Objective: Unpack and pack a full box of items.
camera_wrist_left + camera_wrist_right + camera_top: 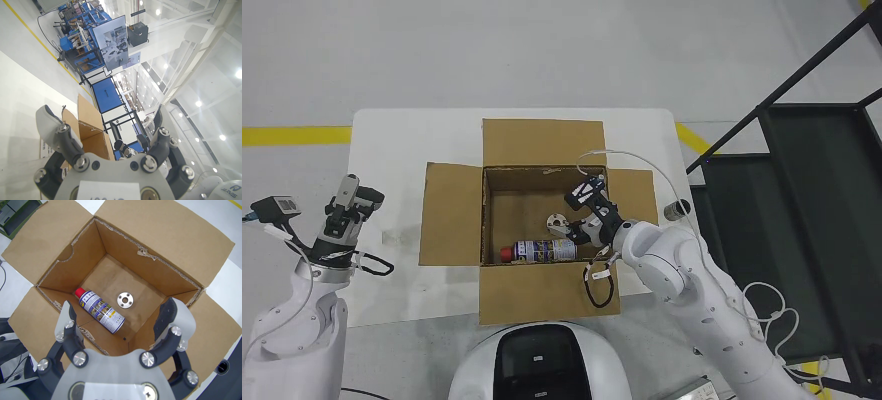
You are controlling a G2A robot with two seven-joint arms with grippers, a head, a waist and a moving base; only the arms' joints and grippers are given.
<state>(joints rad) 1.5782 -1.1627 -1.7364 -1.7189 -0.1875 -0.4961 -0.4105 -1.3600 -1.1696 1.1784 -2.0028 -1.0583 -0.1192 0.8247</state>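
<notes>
White surface (pixel 392 150) carries an open box (pixel 452 215) holding a spray can (pixel 102 311) and metal disc (pixel 125 300); unpacking looks unfinished, so the right gripper (pixel 118 305), spread above them, must descend onto one, left gripper (pixel 102 111) spread aside.

white table (pixel 392 150), grey floor (pixel 542 50), yellow line (pixel 292 135)

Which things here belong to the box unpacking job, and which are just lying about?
Job: cardboard box; spray can lying inside; metal flange on the box floor; open right gripper above them.
Lying about: small dark cylinder at the table edge; black metal steps beside the table.
</notes>
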